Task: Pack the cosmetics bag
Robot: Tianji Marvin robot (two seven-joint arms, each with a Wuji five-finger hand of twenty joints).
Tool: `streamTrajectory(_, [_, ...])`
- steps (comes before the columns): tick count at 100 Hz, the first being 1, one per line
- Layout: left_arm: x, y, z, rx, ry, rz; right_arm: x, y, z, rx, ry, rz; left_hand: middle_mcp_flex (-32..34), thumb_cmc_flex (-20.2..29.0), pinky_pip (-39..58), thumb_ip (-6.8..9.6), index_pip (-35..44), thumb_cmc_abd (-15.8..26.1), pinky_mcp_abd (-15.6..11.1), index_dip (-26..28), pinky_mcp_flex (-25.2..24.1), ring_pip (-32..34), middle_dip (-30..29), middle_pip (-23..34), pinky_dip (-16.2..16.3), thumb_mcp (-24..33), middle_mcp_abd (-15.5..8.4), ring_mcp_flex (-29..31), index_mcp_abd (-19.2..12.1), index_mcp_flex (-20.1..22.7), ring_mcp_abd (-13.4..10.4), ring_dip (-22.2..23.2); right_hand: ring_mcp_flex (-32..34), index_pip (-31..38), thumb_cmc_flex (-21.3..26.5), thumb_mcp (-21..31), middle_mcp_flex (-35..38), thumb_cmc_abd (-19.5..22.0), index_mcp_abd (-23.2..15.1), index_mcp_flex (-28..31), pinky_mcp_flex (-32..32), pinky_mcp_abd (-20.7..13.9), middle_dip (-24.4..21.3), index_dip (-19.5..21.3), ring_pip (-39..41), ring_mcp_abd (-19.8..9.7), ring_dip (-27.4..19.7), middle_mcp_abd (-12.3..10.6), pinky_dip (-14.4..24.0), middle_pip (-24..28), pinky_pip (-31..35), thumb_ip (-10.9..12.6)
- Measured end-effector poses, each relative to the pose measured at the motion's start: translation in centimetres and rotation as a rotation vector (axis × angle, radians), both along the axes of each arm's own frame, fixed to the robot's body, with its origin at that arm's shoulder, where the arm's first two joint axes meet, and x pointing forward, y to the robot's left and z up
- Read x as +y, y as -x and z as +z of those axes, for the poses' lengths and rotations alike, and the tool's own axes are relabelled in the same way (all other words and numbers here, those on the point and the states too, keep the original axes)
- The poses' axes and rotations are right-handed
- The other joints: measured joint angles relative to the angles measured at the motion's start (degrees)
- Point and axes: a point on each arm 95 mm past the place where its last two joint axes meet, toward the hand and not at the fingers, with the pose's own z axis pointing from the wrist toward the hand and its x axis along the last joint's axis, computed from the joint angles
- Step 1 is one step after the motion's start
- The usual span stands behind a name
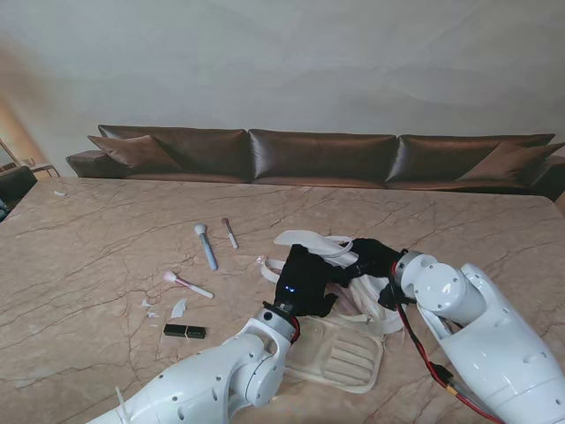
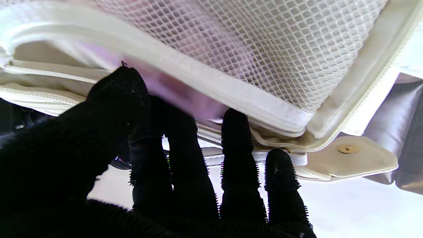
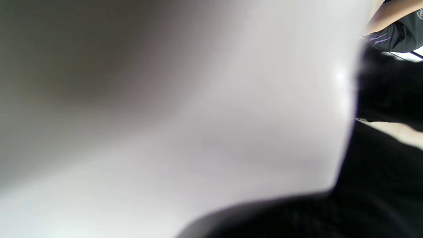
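The cream cosmetics bag [image 1: 340,355] lies open in the middle of the table, its quilted flap nearest to me. My black-gloved left hand [image 1: 305,283] reaches into it. In the left wrist view its thumb and fingers [image 2: 234,132] pinch a blurred pink item [image 2: 185,97] at the mouth of the bag's mesh pocket [image 2: 281,49]; pink also shows through the mesh. My right hand [image 1: 375,259] grips the bag's far rim beside a raised white flap [image 1: 311,238]. The right wrist view is filled by blurred white bag fabric [image 3: 198,132], with the glove [image 3: 380,172] at one side.
Left of the bag lie a blue-handled brush [image 1: 206,246], a thin small brush [image 1: 230,233], a pink brush [image 1: 185,283], a black lipstick [image 1: 184,331] and white scraps [image 1: 177,307]. A brown sofa [image 1: 318,155] stands behind the table's far edge.
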Motion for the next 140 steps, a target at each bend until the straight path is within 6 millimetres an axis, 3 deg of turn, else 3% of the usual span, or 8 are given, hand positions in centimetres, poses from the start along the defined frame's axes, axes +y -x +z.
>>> streamTrajectory(7, [0.1, 0.1, 0.0, 0.008, -0.018, -0.007, 0.0, 0.0, 0.0, -0.001, 0.001, 0.000, -2.39, -1.61, -0.75, 3.81, -2.76, 1.82, -0.05, 1.89, -0.63, -0.88, -1.22, 0.18, -0.03, 0.83, 2.57, -0.94, 2.23, -1.43, -0.01, 0.00, 0.00, 0.00, -0.03, 0.50, 0.00, 0.01, 0.24, 0.00, 0.00, 0.00, 0.00, -0.01, 0.03, 0.04, 0.00, 0.02, -0.03, 0.00, 0.01, 0.03])
streamTrajectory(24, [0.8, 0.1, 0.5, -0.008, -0.015, 0.003, 0.0, 0.0, 0.1, -0.005, 0.003, 0.000, -7.00, -1.55, -2.80, 4.77, -4.22, 4.86, 0.10, 2.67, -0.93, -0.93, -1.96, -1.86, -0.76, 0.87, 3.42, -1.58, 3.59, -2.96, -0.48, 0.00, 0.00, 0.00, -0.06, 0.51, 0.01, 0.00, 0.24, 0.00, 0.00, 0.00, 0.00, -0.01, 0.03, 0.06, 0.00, 0.03, -0.06, 0.00, 0.02, -0.12])
streamTrajectory(38, [1.5, 0.3, 1.4, -0.016, 0.061, 0.031, -0.2, 0.1, 0.4, -0.018, 0.009, -0.008, -7.00, -1.18, -4.90, 4.78, -4.24, 6.02, 0.88, 2.72, -0.95, -2.35, -2.01, -2.09, -1.97, -0.20, 3.42, -1.61, 3.59, -2.95, -0.66, -0.74, 0.34, 0.00, -0.06, 0.50, 0.01, -0.07, 0.24, 0.56, 0.08, 0.00, 0.07, -0.01, 0.06, 0.05, -0.01, 0.03, -0.09, 0.12, 0.02, -0.18])
streamTrajectory(48, [2.1, 0.8, 2.1, -0.007, 0.112, 0.045, -0.6, 0.3, 0.6, -0.022, 0.009, -0.019, -6.99, 1.80, -5.12, 2.88, -1.49, 6.09, 1.10, 2.68, -0.25, -3.60, -2.01, -1.71, -2.07, -3.73, 3.51, -1.62, 3.54, -2.90, -0.66, -1.38, 0.38, 0.00, -0.06, 0.50, 0.01, -0.09, 0.19, 0.64, 0.11, 0.00, 0.37, -0.01, 0.06, 0.06, -0.01, 0.03, -0.09, 0.67, 0.03, -0.18])
streamTrajectory(97, [7.5, -0.1, 2.1, 0.035, 0.120, 0.197, -3.2, 1.3, 1.9, -0.030, 0.053, -0.079, -5.35, 3.80, -5.65, 2.86, 12.60, 11.52, 4.61, 3.42, 4.66, -4.31, 8.64, 0.10, -2.19, -11.73, 3.96, -0.19, 1.30, -5.80, 2.87, -1.95, 0.39, 0.00, -0.07, 0.50, 0.01, -0.10, -0.24, 0.67, 0.12, 0.01, 2.68, 1.88, 0.44, 0.06, -0.01, 0.03, -0.08, 0.83, 0.53, -0.19])
streamTrajectory(110, [8.4, -1.1, 1.0, 0.123, 0.074, 0.244, -3.8, 1.6, 2.0, -0.027, 0.062, -0.096, -9.94, -3.66, -5.66, 2.86, 9.42, 11.60, 6.05, 5.79, 5.61, -3.40, 6.75, 2.46, -2.20, -11.28, 6.91, -0.84, 8.16, -8.18, 4.41, -1.36, 0.39, 0.00, -0.07, 0.50, 0.01, -0.10, -0.26, 0.69, 0.12, 0.01, 2.73, 2.01, 0.44, 0.06, -0.01, 0.02, -0.07, 0.84, 0.53, -0.19])
streamTrajectory(118, [8.8, -1.7, 0.3, 0.164, 0.031, 0.275, -4.0, 1.7, 1.9, -0.024, 0.064, -0.101, -15.39, -8.57, -6.57, 6.42, 0.84, 12.91, 6.11, 6.97, 3.95, -5.63, 6.46, 1.17, -2.20, -9.85, 8.86, -5.09, 13.15, -10.93, 5.17, -1.36, 0.40, 0.00, -0.07, 0.50, 0.01, -0.10, -0.27, 0.70, 0.12, 0.01, 2.76, 2.09, 0.45, 0.06, -0.01, 0.03, -0.07, 0.84, 0.54, -0.19])
streamTrajectory(140, [9.5, -3.0, -1.3, 0.244, -0.024, 0.337, -4.1, 1.8, 1.7, -0.019, 0.064, -0.102, -28.68, -11.91, -11.89, 6.42, -16.99, 12.74, 5.79, -0.24, -3.85, -10.13, 4.46, -3.69, -2.20, -10.71, 14.13, -18.11, 22.41, -14.69, 7.35, -2.82, 0.40, 0.00, -0.07, 0.51, 0.01, -0.10, -0.32, 0.73, 0.12, 0.01, 2.78, 2.21, 0.52, 0.06, -0.01, 0.03, -0.07, 0.84, 0.55, -0.19])
